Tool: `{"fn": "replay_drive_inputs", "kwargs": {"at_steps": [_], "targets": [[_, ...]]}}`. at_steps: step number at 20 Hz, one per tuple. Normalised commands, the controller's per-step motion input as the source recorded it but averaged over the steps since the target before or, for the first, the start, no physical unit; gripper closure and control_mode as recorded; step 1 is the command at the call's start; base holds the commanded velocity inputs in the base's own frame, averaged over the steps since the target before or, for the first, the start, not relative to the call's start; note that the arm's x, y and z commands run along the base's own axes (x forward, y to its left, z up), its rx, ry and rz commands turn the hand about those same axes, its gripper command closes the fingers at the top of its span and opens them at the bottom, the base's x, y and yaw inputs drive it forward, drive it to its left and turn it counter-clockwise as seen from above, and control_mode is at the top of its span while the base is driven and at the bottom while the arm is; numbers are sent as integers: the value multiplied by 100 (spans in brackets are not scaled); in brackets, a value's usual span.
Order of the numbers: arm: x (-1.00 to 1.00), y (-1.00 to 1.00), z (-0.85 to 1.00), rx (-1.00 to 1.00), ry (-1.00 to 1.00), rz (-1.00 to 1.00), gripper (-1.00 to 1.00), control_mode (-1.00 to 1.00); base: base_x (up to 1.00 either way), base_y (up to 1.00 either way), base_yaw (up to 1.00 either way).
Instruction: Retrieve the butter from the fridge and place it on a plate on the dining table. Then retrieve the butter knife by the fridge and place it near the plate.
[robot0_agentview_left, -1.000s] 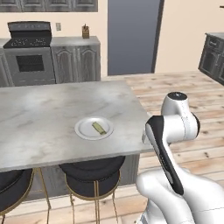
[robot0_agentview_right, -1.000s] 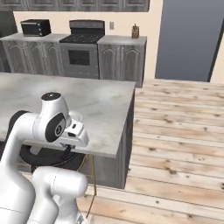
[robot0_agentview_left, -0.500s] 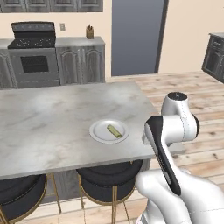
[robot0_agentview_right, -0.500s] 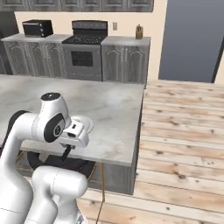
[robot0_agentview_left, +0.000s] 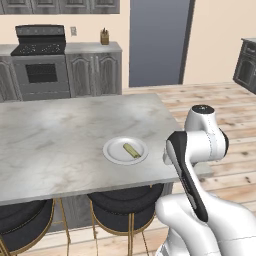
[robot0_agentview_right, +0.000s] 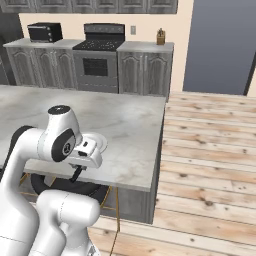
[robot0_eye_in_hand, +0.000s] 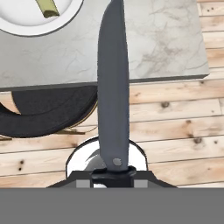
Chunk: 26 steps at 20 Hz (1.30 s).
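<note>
The butter lies on the white plate, which sits near the front edge of the marbled dining table. My gripper is shut on the dark butter knife, whose blade points away from the hand over the table's edge. In the hand view the plate and butter are at the upper left, past the knife's tip. In the right base view my gripper hangs just off the table's near edge with the knife, in front of the plate. The fridge's edge is in view at the far left of the right base view.
Black-cushioned stools with gold legs stand under the table's near edge. A stove and grey cabinets line the back wall, with a dark doorway beside them. Open wood floor lies right of the table.
The whole picture has shifted, so the base has driven: table and plate now sit further right in the left base view. The knife stays held in the shut gripper.
</note>
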Motion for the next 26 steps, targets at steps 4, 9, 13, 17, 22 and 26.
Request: {"fn": "replay_drive_inputs", "kwargs": {"at_steps": [4, 9, 13, 17, 22, 26], "targets": [[0, 0, 0, 0, 0, 0, 100, 100, 46, 0, -1], [0, 0, 0, 0, 0, 0, 100, 100, 61, -3, 0], [79, -10, 0, 0, 0, 0, 100, -100, 0, 0, 0], [81, -31, 0, 0, 1, 3, 100, -100, 0, 0, 0], [89, -29, 0, 0, 4, 3, 100, -100, 0, 0, 0], [91, -14, 0, 0, 7, 0, 100, -100, 0, 0, 0]]}}
